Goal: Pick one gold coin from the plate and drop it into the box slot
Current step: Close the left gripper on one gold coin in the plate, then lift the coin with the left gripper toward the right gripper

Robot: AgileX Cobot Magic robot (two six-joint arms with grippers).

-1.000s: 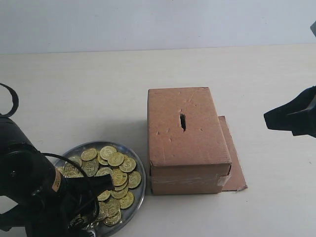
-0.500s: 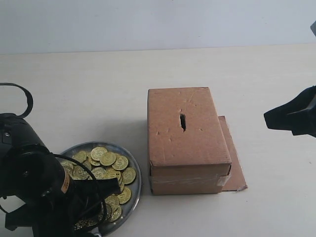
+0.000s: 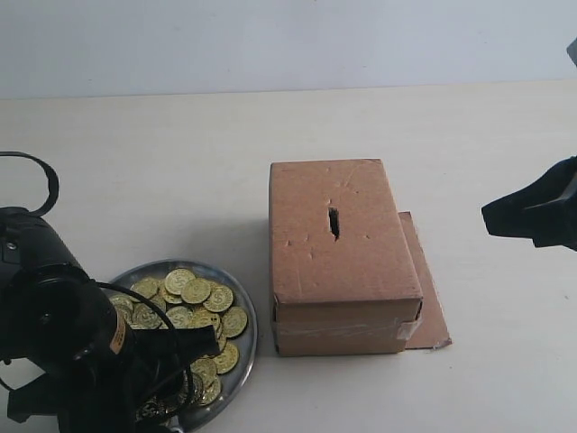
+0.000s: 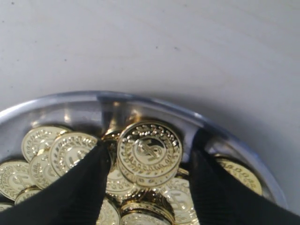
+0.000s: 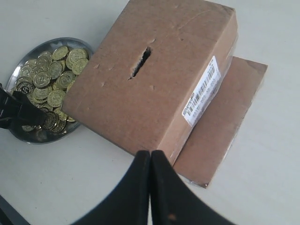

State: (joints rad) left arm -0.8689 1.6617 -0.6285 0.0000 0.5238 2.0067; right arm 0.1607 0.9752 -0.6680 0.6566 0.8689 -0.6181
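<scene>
A: Coin handling?
B: Light, stiff, slick metal is expected. It is best pinched across its rim, where it lies topmost on the plate.
A: Claws?
B: The left gripper is spread around that coin, with slim gaps seen. The right gripper is closed, empty, well apart from the box.
A: Changes?
B: The plate is shifted slightly away from the box, and more of it is covered by the left arm.

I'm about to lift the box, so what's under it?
A flat cardboard sheet lies under the box, sticking out along one side. How far it runs beneath, and anything else there, is hidden.
</scene>
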